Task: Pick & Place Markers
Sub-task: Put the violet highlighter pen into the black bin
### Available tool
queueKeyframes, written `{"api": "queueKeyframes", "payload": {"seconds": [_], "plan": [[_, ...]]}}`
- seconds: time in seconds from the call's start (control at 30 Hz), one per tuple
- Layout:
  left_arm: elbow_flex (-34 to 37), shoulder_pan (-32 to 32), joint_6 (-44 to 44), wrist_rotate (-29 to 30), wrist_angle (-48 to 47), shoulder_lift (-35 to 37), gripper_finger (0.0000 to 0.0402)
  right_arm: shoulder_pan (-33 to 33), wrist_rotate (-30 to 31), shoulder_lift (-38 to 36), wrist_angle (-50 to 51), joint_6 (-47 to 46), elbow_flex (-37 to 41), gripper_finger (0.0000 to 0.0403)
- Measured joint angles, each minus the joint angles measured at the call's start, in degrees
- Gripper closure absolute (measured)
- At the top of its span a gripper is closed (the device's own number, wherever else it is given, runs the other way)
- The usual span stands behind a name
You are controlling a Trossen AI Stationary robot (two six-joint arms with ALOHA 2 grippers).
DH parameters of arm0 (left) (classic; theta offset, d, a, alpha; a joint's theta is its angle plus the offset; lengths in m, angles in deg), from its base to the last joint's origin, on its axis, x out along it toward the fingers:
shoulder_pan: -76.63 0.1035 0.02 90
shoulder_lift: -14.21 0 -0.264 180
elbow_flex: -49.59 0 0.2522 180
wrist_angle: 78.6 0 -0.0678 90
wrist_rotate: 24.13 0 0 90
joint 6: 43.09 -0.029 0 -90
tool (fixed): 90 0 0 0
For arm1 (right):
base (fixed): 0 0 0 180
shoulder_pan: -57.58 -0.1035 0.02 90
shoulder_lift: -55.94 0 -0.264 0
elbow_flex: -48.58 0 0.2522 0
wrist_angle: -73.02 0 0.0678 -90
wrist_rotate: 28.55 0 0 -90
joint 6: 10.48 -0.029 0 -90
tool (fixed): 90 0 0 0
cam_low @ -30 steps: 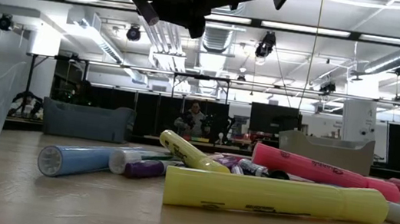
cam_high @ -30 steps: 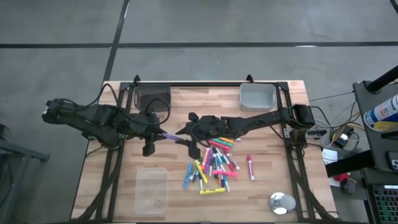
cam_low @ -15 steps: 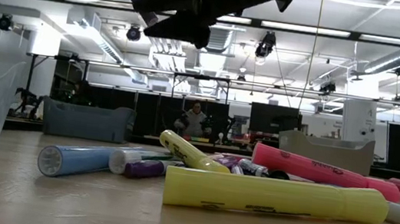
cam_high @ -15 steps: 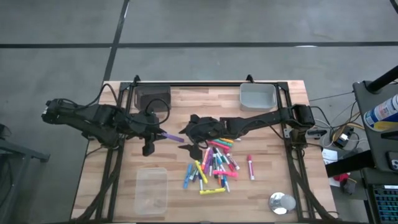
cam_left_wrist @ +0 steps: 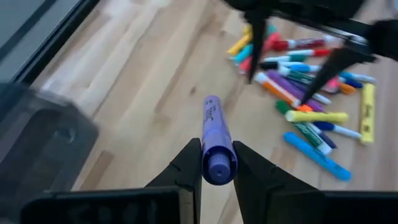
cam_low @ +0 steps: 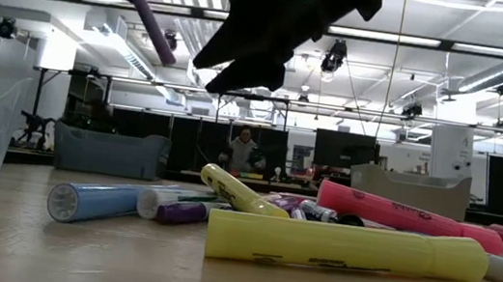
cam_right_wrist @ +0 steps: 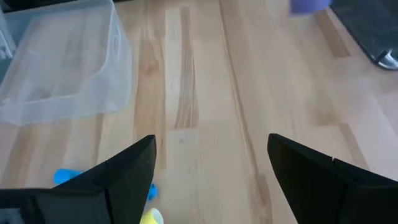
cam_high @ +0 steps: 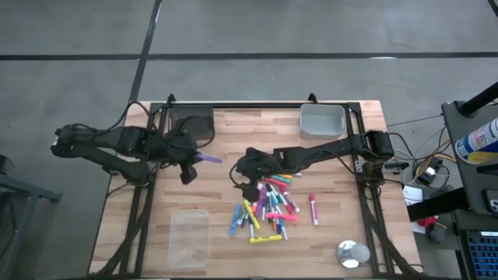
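Note:
My left gripper (cam_high: pixel 194 160) is over the table's left half, shut on a purple marker (cam_high: pixel 208 159) that sticks out toward the right. My right gripper (cam_high: pixel 241 175) hangs open above bare wood just left of the pile of markers (cam_high: pixel 268 206), touching nothing; its wrist view shows the wide gap (cam_right_wrist: pixel 211 146). The mixed-colour markers lie flat on the table, some across one another. In the low view the purple marker (cam_low: pixel 155 26) slants down from the left gripper, and the right gripper (cam_low: pixel 245 43) hangs beside it. My left gripper pinches the purple marker's rear end (cam_left_wrist: pixel 216 163) between its two fingers (cam_left_wrist: pixel 186 168). The marker runs on forward along the fingers and past their tips. It is lifted clear of the table, its free end (cam_low: pixel 167 54) tilted downward toward the right gripper.
A clear plastic container (cam_high: pixel 189 237) stands near the table's near-left part and shows in the right wrist view (cam_right_wrist: pixel 56 62). A dark bin (cam_high: pixel 191 123) sits at the far left, a grey bin (cam_high: pixel 323 119) at the far right, a round metal lid (cam_high: pixel 352 253) near right.
The left gripper has carried the purple marker toward the table's left and far edge, away from the right gripper, which the marker's free end reached a second ago. The right gripper's fingers have spread apart, and it has shifted slightly toward the marker pile.

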Motion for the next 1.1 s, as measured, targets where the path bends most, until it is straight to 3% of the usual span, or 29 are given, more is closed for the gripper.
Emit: {"api": "queueKeyframes", "payload": {"seconds": [0.27, 0.57, 0.83, 1.1], "plan": [[-0.3, 9.9, 5.1, -1.9, -5.7, -1.1, 0.0338, -0.5, -0.1, 0.0, 0.7, 0.0, 1.2, 0.0098], [-1.4, 24.6, 5.2, -10.0, -7.5, -4.1, 0.0338, -2.3, -0.1, -0.1, -1.0, 0.0, 3.4, 0.0105], [-9.7, 36.9, -0.6, -12.8, -13.2, -12.8, 0.0338, -4.2, -0.1, -0.1, -3.8, 0.5, 3.7, 0.0103], [-21.0, 44.3, -6.0, -13.5, -16.5, -25.3, 0.0338, -6.1, -0.1, -0.1, -4.1, 0.6, 3.7, 0.0107]]}}
